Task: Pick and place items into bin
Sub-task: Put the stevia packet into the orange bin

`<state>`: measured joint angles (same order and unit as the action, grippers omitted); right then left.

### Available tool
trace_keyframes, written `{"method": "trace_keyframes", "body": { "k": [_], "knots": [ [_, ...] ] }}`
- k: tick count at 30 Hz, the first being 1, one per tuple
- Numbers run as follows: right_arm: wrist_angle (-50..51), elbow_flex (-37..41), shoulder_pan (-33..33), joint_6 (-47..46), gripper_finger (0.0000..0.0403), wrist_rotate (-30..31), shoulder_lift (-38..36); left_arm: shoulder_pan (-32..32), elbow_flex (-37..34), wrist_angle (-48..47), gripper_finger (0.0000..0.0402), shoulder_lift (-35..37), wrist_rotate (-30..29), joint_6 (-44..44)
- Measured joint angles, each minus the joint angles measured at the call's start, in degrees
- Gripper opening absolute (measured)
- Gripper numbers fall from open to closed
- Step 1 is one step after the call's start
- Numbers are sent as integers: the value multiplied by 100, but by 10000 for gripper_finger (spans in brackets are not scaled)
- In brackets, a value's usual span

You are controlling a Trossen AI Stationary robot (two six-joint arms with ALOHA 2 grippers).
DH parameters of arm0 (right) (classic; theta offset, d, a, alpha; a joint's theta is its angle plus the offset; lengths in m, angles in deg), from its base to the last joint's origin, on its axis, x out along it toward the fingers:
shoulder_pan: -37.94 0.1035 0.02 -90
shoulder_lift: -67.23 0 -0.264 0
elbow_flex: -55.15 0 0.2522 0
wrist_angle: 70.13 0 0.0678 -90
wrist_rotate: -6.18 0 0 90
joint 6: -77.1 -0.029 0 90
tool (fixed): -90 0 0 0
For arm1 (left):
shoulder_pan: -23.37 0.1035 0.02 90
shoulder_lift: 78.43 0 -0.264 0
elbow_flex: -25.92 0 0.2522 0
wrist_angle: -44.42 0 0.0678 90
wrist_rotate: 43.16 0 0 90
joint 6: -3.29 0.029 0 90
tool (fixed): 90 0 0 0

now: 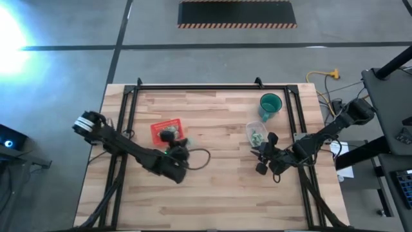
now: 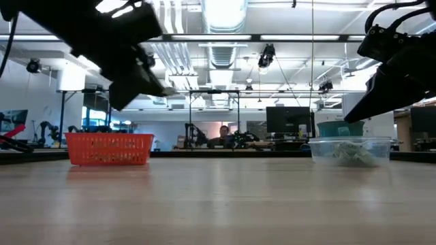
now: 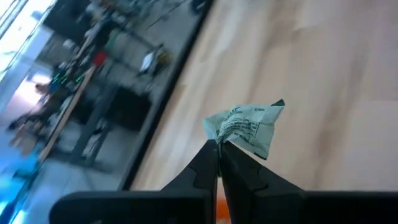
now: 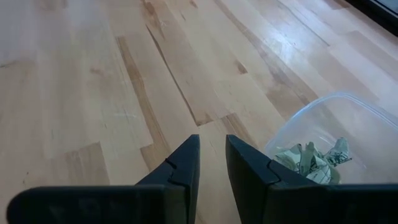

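Note:
One pale green-and-white crumpled wrapper piece (image 3: 249,124) is in my left gripper (image 3: 217,148), which is shut on it. In the high view this gripper (image 1: 172,138) is just right of the red tray (image 1: 161,127), which stands on the table's left half (image 2: 109,148). Several more such pieces (image 4: 311,158) lie in a clear plastic tub (image 1: 257,133) right of centre (image 2: 351,144). My right gripper (image 4: 212,152) hangs just on the near side of the tub (image 4: 348,118), narrowly open and empty. My left gripper pinches the wrapper piece by one crumpled edge (image 3: 219,134) between its two fingertips. The rest of the piece sticks out beyond the fingers (image 3: 208,162). It is lifted clear of the table.
A teal cup (image 1: 270,104) stands beyond the tub toward the far edge. A black frame (image 1: 193,88) runs around the tabletop's far and side edges. Bare wood lies in the middle and along the near half. A person sits in the room beyond (image 2: 223,136).

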<state>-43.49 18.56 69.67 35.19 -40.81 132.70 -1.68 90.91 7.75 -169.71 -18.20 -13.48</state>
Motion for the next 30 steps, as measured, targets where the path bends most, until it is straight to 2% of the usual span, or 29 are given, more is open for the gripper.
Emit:
{"method": "trace_keyframes", "body": {
  "k": [6,10,12,21,30],
  "knots": [
    [-74,13,0,-4,68,1,-4,71,-484,-1993,0,580,-133,-1992],
    [-125,31,0,29,68,2,-2,107,-878,-2807,0,801,-87,-3209],
    [-129,41,0,33,68,2,-2,111,-1053,-2859,0,871,-66,-3581],
    [-147,59,0,35,68,2,-2,149,-1356,-2899,5,1086,210,-4124],
    [-148,61,0,55,68,4,-2,149,-1351,-2914,92,1086,281,-4093]
  ]
}}
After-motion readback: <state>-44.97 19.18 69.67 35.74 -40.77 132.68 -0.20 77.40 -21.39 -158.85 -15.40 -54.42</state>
